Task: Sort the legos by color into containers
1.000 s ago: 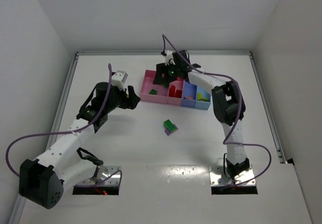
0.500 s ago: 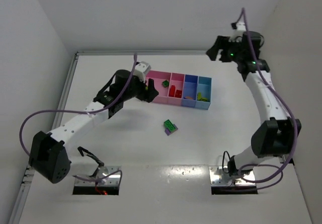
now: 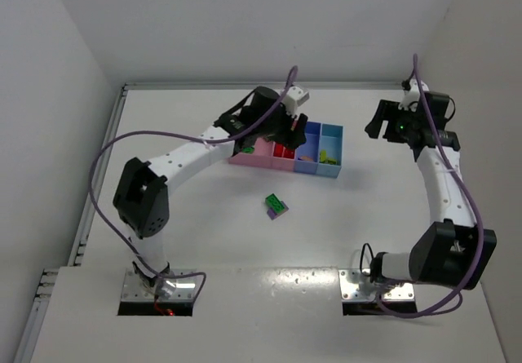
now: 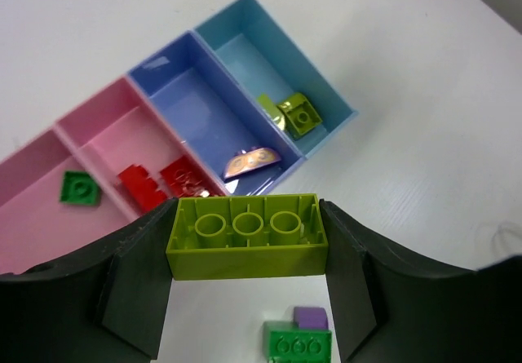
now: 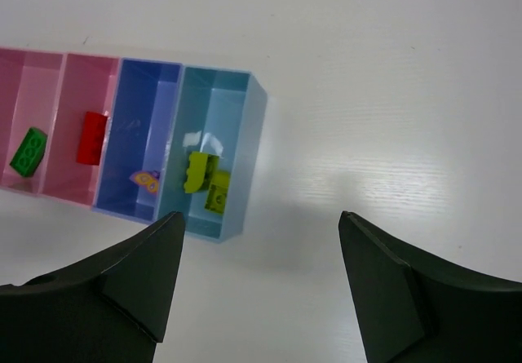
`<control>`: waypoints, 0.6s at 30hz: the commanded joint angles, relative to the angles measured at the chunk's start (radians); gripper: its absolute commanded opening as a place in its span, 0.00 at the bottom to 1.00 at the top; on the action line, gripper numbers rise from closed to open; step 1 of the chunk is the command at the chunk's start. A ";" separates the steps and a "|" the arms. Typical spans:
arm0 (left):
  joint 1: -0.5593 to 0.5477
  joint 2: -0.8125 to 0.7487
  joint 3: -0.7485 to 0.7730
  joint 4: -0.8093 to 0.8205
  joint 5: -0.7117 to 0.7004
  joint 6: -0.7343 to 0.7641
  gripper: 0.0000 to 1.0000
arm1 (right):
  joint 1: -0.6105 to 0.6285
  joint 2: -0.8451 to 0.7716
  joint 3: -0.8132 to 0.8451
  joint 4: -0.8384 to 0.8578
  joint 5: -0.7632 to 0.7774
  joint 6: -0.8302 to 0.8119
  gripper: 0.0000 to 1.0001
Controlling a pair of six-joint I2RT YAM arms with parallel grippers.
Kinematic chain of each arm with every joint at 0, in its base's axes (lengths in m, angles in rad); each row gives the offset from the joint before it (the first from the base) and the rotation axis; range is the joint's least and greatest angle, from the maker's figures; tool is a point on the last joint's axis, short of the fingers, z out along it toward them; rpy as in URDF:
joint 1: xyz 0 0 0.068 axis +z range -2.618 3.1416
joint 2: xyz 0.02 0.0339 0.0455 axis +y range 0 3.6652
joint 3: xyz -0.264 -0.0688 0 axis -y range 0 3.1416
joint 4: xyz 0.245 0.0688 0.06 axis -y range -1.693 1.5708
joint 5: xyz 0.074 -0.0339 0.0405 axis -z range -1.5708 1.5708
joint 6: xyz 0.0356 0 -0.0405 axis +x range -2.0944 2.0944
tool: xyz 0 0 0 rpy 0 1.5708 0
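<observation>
My left gripper (image 4: pixel 246 241) is shut on a yellow-green lego (image 4: pixel 245 257), gripped at its two ends with the hollow underside toward the camera. It hangs above the containers (image 3: pixel 247 157), near the narrower pink bin (image 3: pixel 283 164). A green lego (image 4: pixel 79 188) lies in the wide pink bin, red legos (image 4: pixel 163 182) in the narrower pink one, a purple-and-orange piece (image 4: pixel 251 161) in the dark blue bin. Yellow-green legos (image 5: pixel 204 179) lie in the light blue bin (image 5: pixel 214 94). A green lego stacked on a purple one (image 3: pixel 276 206) rests on the table. My right gripper (image 5: pixel 261 220) is open and empty, right of the bins.
White walls close in the table on the left, back and right. A metal rail (image 3: pixel 106 151) runs along the left and back edges. Purple cables (image 3: pixel 106 155) loop off both arms. The arm bases (image 3: pixel 159 289) sit at the near edge.
My left arm has swung right from beside the wide pink bin to above the containers. My right arm has pulled away from the bins to the far right side.
</observation>
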 commanded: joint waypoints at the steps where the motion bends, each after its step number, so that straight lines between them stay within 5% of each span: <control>1: -0.048 0.084 0.105 -0.019 0.009 0.037 0.09 | -0.075 -0.033 -0.013 0.009 -0.008 -0.008 0.77; 18: -0.094 0.509 0.569 -0.064 0.117 0.074 0.17 | -0.227 0.039 -0.041 0.000 -0.180 0.045 0.77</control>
